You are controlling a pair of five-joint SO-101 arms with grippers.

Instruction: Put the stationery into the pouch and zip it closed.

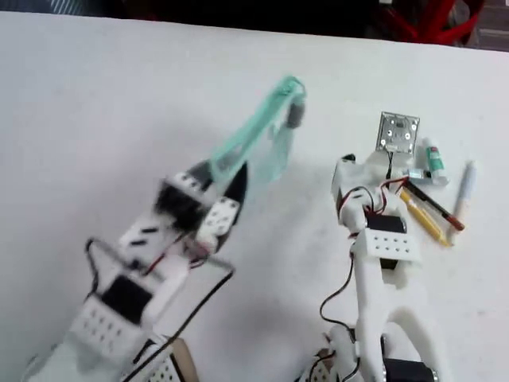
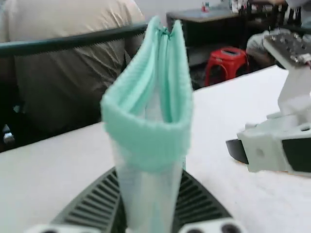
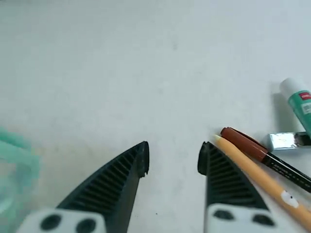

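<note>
A teal mesh pouch (image 1: pixel 262 135) is held up off the white table (image 1: pixel 95 111), tilted, with my left gripper (image 1: pixel 227 181) shut on its lower end. In the left wrist view the pouch (image 2: pixel 150 121) stands upright out of that gripper (image 2: pixel 150 213), its top edges pressed together. My right gripper (image 3: pixel 172 158) is open just above the table with nothing between its fingers. Beside it lie a yellow pen (image 3: pixel 257 177), a brown pen (image 3: pixel 250 145), a silver clip (image 3: pixel 284 141) and a green glue stick (image 3: pixel 299 102). From above, the stationery (image 1: pixel 429 207) lies to the right of the right gripper (image 1: pixel 347 171).
A white pen (image 1: pixel 464 189) lies at the far right of the group. The right arm's white body (image 2: pixel 277 145) stands near the pouch in the left wrist view. Cables (image 1: pixel 199 302) trail from the left arm. A red stool (image 2: pixel 226 63) stands beyond the table.
</note>
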